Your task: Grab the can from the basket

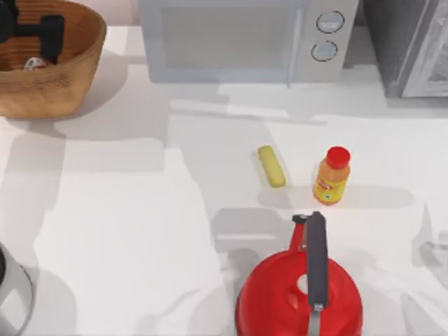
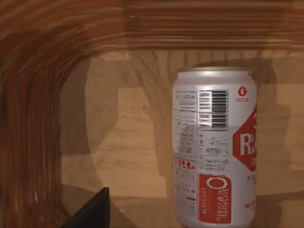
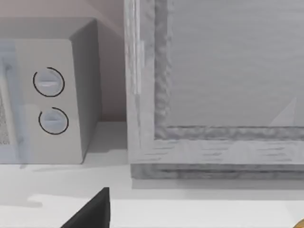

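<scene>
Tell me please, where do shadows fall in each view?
Top view: soft grey shadows cross the white table, one beside the basket. Left wrist view: a dark shadow lies on the basket floor beside the can. Right wrist view: shade under the microwave.

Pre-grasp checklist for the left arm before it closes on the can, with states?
1. Left tool inside the tan woven wicker basket, top view's upper left: ok.
2. White can with red markings in the left wrist view, lying on the basket floor: ok.
3. Can centred between the fingers: cannot tell; one dark fingertip shows, apart from the can.
4. Left tool open wide enough: cannot tell.
5. Nothing else beside the can in the basket: ok in the left wrist view.
6. Orange red-capped bottle and yellow oblong bar away from the basket: ok.
</scene>
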Motion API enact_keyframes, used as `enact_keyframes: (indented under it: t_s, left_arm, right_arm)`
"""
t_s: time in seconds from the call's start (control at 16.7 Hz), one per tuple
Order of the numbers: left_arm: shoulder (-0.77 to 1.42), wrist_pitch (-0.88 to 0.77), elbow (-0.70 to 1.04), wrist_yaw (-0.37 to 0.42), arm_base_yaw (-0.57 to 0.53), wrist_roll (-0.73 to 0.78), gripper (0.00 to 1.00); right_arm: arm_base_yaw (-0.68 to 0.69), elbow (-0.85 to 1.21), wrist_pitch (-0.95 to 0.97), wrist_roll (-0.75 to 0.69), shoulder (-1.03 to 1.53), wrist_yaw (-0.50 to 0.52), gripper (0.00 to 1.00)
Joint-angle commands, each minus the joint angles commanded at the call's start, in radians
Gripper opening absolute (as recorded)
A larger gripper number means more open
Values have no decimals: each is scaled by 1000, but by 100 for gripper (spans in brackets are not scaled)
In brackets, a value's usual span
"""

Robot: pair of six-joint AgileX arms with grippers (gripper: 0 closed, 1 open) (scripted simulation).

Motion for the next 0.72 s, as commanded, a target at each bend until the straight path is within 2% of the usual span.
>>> enact_keyframes:
  t_s: [0.18, 0.72]
  left_arm:
    - [64, -27, 60, -1, 3, 4, 100]
    - [96, 25, 40, -2, 0, 1, 100]
  right_arm:
    - [0, 0, 0, 0, 0, 0, 100]
    - [0, 0, 0, 0, 0, 0, 100]
